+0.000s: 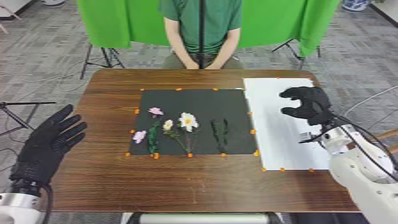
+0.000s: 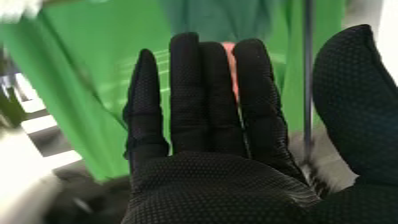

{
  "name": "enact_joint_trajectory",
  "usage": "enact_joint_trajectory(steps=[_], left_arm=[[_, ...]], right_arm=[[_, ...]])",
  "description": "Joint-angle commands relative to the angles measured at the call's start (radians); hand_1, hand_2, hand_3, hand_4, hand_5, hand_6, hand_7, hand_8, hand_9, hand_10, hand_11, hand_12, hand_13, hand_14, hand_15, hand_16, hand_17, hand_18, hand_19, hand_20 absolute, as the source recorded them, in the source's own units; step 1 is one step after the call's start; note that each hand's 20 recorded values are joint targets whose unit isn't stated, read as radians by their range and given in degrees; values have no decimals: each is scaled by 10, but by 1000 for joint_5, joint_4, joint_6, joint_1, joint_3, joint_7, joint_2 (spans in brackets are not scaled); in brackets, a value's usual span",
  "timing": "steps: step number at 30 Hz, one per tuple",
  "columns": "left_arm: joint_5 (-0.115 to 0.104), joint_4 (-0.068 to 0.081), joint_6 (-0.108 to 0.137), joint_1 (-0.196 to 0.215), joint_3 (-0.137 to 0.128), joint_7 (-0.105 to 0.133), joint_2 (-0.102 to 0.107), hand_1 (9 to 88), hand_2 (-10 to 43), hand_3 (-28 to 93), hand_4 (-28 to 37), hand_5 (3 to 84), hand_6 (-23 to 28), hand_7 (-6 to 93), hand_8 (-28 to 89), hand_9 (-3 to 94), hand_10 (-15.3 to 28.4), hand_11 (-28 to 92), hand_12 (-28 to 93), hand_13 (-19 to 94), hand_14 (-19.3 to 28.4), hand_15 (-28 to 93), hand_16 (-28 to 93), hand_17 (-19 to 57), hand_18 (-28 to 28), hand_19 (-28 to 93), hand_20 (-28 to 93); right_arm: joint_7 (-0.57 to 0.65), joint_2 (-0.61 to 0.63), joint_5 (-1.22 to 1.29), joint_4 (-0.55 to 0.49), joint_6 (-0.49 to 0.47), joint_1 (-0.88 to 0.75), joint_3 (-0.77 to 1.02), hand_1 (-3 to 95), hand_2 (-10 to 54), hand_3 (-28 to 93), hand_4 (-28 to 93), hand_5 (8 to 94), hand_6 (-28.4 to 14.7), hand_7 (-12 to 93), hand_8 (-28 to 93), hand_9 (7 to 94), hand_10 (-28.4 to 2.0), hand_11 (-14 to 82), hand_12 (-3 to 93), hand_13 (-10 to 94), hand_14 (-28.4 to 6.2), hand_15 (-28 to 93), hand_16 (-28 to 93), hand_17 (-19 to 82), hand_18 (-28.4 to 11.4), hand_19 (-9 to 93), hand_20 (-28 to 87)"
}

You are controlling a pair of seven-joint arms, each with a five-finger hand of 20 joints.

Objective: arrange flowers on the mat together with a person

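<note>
On the black mat (image 1: 204, 100) lie two pink flowers, the upper one (image 1: 155, 111) and the lower one (image 1: 139, 136), beside a green stem (image 1: 153, 137). Right of them are white flowers with pale centers, the larger a white flower (image 1: 188, 121) on a thin stem. Dark green leafy stems (image 1: 219, 135) lie farther right. My right hand (image 1: 309, 104) is over the white sheet, holding nothing; in the right wrist view the hand (image 2: 222, 185) has straight fingers and the thumb apart. Left of the table, my left hand (image 1: 49, 145) has straight fingers.
A white sheet (image 1: 280, 120) lies right of the mat, with orange tape pieces along the edges of both. The brown table (image 1: 195, 185) extends in front of the mat. A person sits across the table, hands together at its far edge, before a green curtain.
</note>
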Motion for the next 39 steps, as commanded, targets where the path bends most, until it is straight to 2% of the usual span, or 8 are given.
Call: enact_joint_trajectory(steps=[1,10,18,20,27,28,32,39], left_arm=[[-6,0,17,15,3,0,-5,283,-38,687,-266,314,38,139,-77,273,113,171,189,226,141,256,32,-88,217,428,94],[-4,4,9,2,14,-6,1,283,-38,688,-266,315,39,138,-77,273,113,169,189,225,141,256,32,-89,217,427,93],[-5,12,3,-7,17,-10,10,283,-38,687,-266,314,38,139,-77,272,113,170,190,225,142,256,33,-90,217,427,94],[-9,12,2,-3,19,-7,14,283,-38,686,-266,314,38,138,-77,272,113,170,190,225,142,256,33,-90,217,427,94],[-1,15,-6,-10,18,-24,1,283,-38,687,-265,314,38,139,-77,272,112,169,189,225,142,256,33,-90,217,426,94],[-5,15,-2,-5,20,-16,10,283,-38,687,-265,314,38,139,-77,272,113,169,189,225,142,256,33,-90,217,426,94],[-5,16,-3,-8,20,-16,11,283,-38,688,-265,314,38,139,-77,272,113,168,189,226,142,255,33,-90,217,426,94],[-3,16,-6,-8,20,-18,8,284,-36,685,-265,314,39,137,-77,272,113,167,190,225,142,256,33,-90,217,426,94]], right_arm=[[179,72,-285,168,137,289,-224,283,-93,853,-283,471,16,312,-157,483,-95,216,232,409,-63,318,255,150,-166,466,313],[273,57,-282,289,27,435,-350,276,-95,856,-283,466,13,309,-160,470,-95,210,237,379,-67,305,270,143,-173,463,315],[288,35,-268,332,-193,485,-353,278,-90,867,-274,459,10,297,-152,472,-98,211,240,403,-68,312,277,144,-178,482,326],[295,35,-270,347,-185,487,-359,281,-89,866,-272,467,13,299,-150,489,-95,220,242,416,-67,317,277,145,-177,486,328],[290,30,-253,359,-241,466,-338,286,-87,864,-270,489,19,311,-155,531,-93,245,242,461,-65,365,274,155,-174,500,340],[295,29,-253,363,-243,466,-339,286,-88,865,-269,489,19,312,-155,531,-93,246,242,462,-64,367,272,155,-174,500,340],[297,22,-246,373,-263,461,-333,288,-90,869,-270,488,19,314,-156,531,-94,261,248,465,-63,380,266,158,-172,504,344],[290,13,-254,399,-245,454,-334,312,-95,874,-274,500,22,359,-162,545,-91,380,293,478,-65,466,263,176,-162,534,358]])
